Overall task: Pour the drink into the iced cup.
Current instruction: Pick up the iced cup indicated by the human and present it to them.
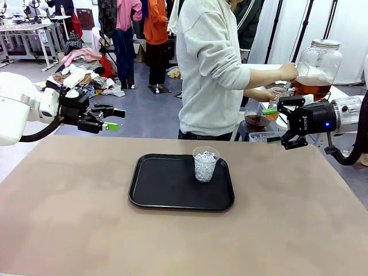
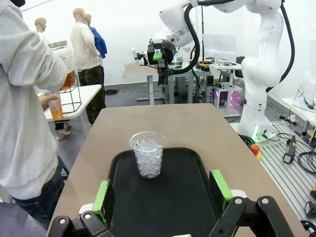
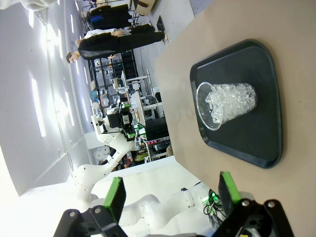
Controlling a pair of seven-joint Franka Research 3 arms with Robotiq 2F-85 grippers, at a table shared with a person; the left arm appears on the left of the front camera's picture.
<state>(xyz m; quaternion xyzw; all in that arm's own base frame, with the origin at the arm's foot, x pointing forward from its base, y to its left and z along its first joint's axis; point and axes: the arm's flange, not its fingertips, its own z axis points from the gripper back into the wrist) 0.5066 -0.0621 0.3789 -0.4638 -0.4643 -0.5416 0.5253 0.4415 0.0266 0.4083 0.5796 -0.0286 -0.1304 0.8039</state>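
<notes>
A clear plastic cup (image 1: 205, 164) full of ice stands upright on the black tray (image 1: 155, 187) in the middle of the table. The amber drink (image 1: 310, 88) fills the bottom of a big glass jar (image 1: 318, 62) on a side table at the far right. A person (image 1: 210, 69) has one hand at the jar and holds a small cup (image 2: 56, 106) of amber liquid under it. My left gripper (image 1: 114, 118) hovers open over the table's far left edge, and my right gripper (image 1: 282, 122) hovers open at the far right. Each wrist view faces the iced cup (image 2: 148, 154) (image 3: 224, 103) between open fingers.
The tan table (image 1: 69, 218) has free room all around the tray. The person stands behind its far edge, turned toward the side table. Clothes lie heaped on the floor at the back left, with other benches beyond.
</notes>
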